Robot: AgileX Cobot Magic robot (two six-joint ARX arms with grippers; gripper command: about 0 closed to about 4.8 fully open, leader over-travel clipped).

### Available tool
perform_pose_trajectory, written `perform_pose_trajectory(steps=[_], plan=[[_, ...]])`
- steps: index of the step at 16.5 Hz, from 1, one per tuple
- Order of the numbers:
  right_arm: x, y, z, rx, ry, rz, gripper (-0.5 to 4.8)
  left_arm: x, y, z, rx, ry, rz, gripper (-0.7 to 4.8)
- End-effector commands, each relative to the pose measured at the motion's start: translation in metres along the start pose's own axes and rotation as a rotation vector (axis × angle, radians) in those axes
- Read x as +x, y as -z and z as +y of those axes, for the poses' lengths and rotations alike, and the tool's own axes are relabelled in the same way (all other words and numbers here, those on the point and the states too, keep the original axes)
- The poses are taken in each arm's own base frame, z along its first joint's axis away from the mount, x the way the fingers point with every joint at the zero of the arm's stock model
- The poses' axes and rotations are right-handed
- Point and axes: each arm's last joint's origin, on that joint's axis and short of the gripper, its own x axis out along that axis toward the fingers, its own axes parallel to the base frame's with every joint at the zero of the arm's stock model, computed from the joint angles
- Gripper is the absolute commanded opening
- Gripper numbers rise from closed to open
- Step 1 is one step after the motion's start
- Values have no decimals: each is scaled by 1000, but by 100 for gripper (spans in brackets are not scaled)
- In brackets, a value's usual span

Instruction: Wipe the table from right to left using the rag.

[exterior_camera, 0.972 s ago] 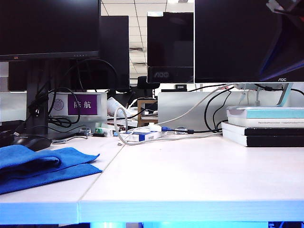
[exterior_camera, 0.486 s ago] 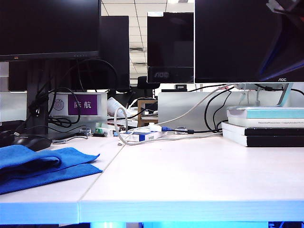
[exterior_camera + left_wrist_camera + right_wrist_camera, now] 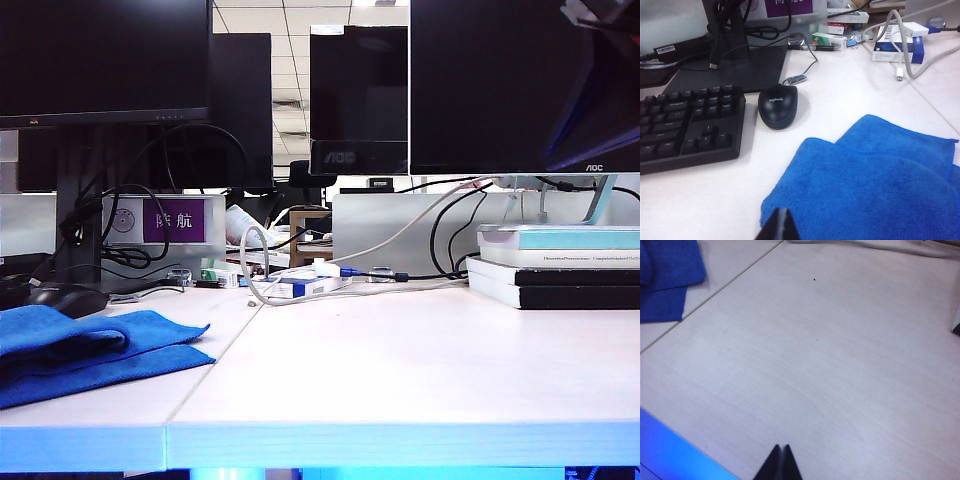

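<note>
Blue rag lies loose on the left panel of the table; neither gripper holds it.

At far left a black keyboard sits beside a black mouse, with the rumpled, folded rag just nearer and to their right, left of the seam. The left gripper hovers above the rag's near edge, its tips pressed together on nothing. The right gripper, jaws likewise closed and empty, hangs over the bare right panel. Stacked books rest far right.
</note>
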Motion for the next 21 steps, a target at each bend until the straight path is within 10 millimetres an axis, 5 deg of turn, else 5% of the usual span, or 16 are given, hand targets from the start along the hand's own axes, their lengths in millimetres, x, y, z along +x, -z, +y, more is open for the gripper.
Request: perform_pose_trajectory(steps=[1, 5, 9, 12, 16, 21], plan=[[-1, -2, 0, 11, -3, -19, -1, 0, 2, 0, -65, 8, 14, -4], [-4, -3, -6, 29, 25, -43, -1, 0, 2, 0, -65, 7, 14, -4], [-2, 9, -53, 159, 269, -112, -1, 0, 2, -1, -65, 14, 14, -4], [-3, 40, -74, 198, 365, -284, -1, 0, 2, -1, -65, 14, 14, -4], [4, 87, -69, 200, 403, -312, -1, 0, 2, -1, -65, 14, 14, -4], [6, 108, -76, 323, 377, -332, -1, 0, 2, -1, -65, 17, 14, -4]])
